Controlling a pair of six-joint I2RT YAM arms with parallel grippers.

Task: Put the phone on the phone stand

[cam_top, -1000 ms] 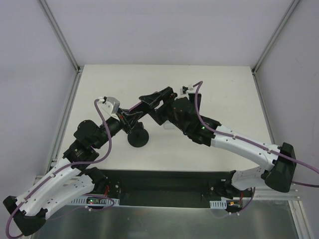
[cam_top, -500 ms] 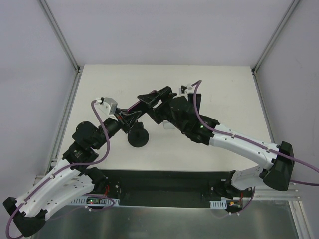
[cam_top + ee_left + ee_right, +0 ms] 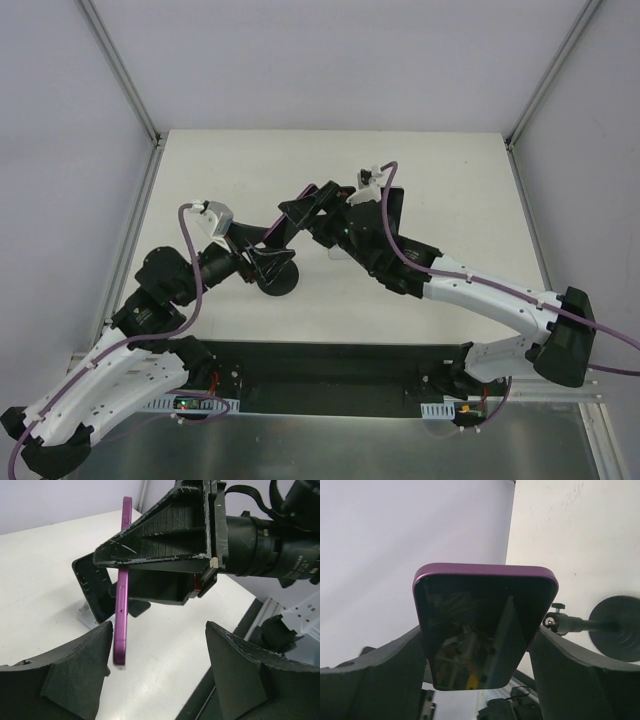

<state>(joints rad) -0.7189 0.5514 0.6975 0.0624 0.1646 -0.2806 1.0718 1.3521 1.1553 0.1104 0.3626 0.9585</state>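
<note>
The phone has a purple rim and a dark screen. My right gripper is shut on it, one finger on each long side. From the left wrist the phone shows edge-on and upright, its lower end high above the table beside my left finger. The phone stand is black, with a round base and a thin rod ending in a ball joint. My left gripper stands open above the stand, with the phone between its fingers. My right gripper hangs close beyond it.
A dark plate on a pale base stands on the table behind the phone. Both arms meet near the table's middle. Metal frame posts rise at the back corners, and a black rail runs along the near edge.
My left gripper has gone from shut to open and drawn slightly back to the left. The right gripper has shifted a little and closed on the phone.
</note>
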